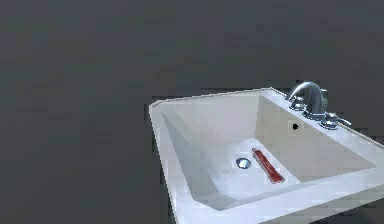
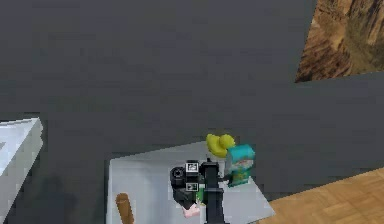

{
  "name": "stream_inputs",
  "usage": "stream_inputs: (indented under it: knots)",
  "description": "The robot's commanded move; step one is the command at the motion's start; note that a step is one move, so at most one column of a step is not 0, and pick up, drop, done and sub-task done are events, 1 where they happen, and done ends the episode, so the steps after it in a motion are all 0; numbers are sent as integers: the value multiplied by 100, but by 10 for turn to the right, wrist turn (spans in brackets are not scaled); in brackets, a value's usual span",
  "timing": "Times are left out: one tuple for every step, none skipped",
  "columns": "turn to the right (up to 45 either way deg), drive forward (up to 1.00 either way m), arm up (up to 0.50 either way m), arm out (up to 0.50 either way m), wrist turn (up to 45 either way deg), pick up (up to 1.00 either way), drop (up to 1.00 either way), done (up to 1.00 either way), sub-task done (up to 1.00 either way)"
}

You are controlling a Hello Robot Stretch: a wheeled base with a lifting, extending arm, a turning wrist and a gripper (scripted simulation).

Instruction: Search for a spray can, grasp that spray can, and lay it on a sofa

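In the arm side view the dark arm [image 2: 212, 200] rises from the bottom edge over a small grey table [image 2: 140, 175]. The gripper [image 2: 183, 192] sits left of the two white squares, above the tabletop, with a small pink blob [image 2: 186, 209] at it. I cannot tell whether it holds anything. Just right of the arm stands a small thing with a teal top and a green lower part [image 2: 240, 164]. A yellow blob [image 2: 220, 143] lies behind it. Near the table's left front lies a long brown thing [image 2: 123, 208].
A white sink [image 1: 190, 150] with a chrome faucet [image 1: 310, 100] fills the forward view's lower right, and a flat red thing [image 1: 267, 165] lies by its drain. The sink's corner [image 2: 18, 150] shows at the arm side view's left. A dark wall [image 2: 150, 60] stands behind, with a brown picture [image 2: 345, 40] upper right.
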Motion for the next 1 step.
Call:
stream_inputs:
  knots:
    - [0,0,0,0,0,100,0,0,0]
